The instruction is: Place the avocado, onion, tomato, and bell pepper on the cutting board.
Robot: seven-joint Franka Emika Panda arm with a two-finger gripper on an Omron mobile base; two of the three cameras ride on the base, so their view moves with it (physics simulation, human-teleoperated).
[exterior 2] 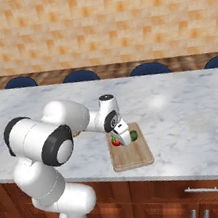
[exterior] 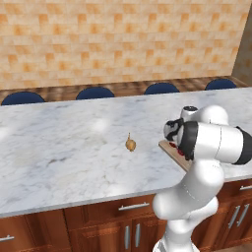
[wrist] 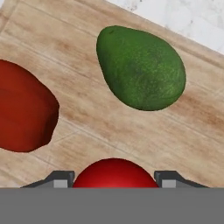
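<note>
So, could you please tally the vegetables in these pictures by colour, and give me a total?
Red: 2, a round one between the fingertips of the hand (red round vegetable) and a lobed one lying on the cutting board
Green: 1, the avocado, on the board
Tan-yellow: 1, the onion, on the marble counter
Total: 4

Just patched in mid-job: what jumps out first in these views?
The hand is low over the cutting board, fingers either side of a round red vegetable. On the board beside it lie the green avocado and a darker red vegetable. The onion sits alone on the marble counter, apart from the board.
</note>
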